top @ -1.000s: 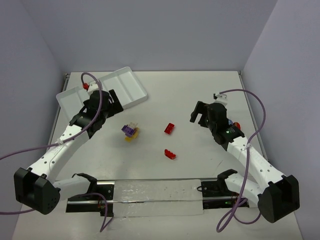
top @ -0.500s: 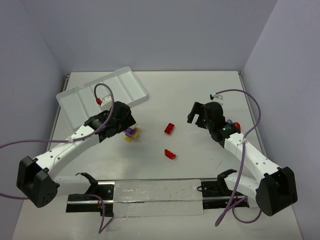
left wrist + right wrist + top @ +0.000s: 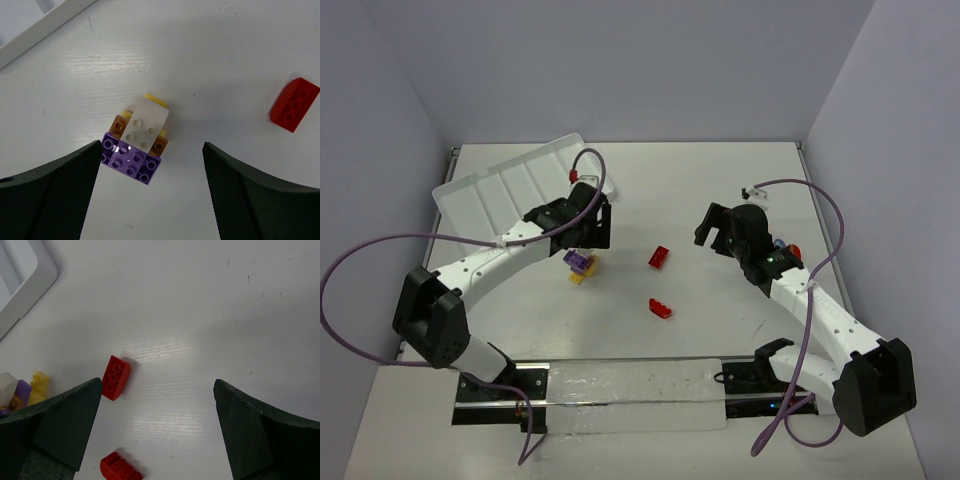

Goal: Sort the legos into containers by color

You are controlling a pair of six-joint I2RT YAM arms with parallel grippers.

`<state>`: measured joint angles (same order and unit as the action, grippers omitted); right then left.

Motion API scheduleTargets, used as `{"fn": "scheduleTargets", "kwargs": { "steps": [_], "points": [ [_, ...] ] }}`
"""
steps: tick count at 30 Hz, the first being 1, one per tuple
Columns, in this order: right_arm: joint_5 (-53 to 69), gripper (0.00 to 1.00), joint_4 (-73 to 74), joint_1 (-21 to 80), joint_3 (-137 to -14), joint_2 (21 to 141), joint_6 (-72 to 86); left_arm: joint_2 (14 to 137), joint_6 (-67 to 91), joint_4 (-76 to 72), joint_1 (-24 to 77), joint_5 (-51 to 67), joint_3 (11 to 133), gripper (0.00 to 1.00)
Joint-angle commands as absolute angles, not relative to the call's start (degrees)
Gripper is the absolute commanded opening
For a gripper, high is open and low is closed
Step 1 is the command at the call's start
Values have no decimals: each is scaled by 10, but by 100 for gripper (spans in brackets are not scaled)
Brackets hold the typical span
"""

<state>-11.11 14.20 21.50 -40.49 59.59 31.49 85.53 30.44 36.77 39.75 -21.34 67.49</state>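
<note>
A small stack of legos lies left of the table's middle point(image 3: 581, 264). In the left wrist view it shows a purple brick point(image 3: 131, 162), a pale beige brick point(image 3: 146, 129), orange brick ends point(image 3: 118, 124) and a yellow brick point(image 3: 156, 101). Two red bricks lie right of it point(image 3: 659, 257) point(image 3: 661, 308), and both show in the right wrist view point(image 3: 115, 377) point(image 3: 120, 467). The white divided tray point(image 3: 510, 185) lies at the far left. My left gripper point(image 3: 592, 232) point(image 3: 152, 150) is open just above the stack. My right gripper point(image 3: 717, 225) point(image 3: 157, 385) is open, right of the red bricks.
The tray's rim shows at the top left of both wrist views point(image 3: 45, 25) point(image 3: 30, 275). A red cable-end connector point(image 3: 574, 176) sits on the left arm near the tray. A metal rail with clear film point(image 3: 630, 395) runs along the near edge.
My left arm has swung right from beside the tray to over the stack of bricks. My right gripper has barely moved. The bricks lie where they were.
</note>
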Motion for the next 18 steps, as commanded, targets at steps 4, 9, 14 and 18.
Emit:
{"fn": "scheduleTargets", "kwargs": {
  "steps": [4, 9, 14, 18],
  "points": [
    [-117, 100, 129, 219, -410, 588, 324, 896, 158, 339, 403, -177, 713, 86],
    [-114, 100, 134, 219, -414, 580, 325, 924, 118, 336, 402, -162, 724, 83],
    [-109, 100, 134, 219, -414, 582, 318, 936, 101, 335, 402, -156, 723, 81],
    [-109, 100, 136, 219, -413, 589, 318, 947, 99, 328, 397, -162, 715, 70]
  ]
}}
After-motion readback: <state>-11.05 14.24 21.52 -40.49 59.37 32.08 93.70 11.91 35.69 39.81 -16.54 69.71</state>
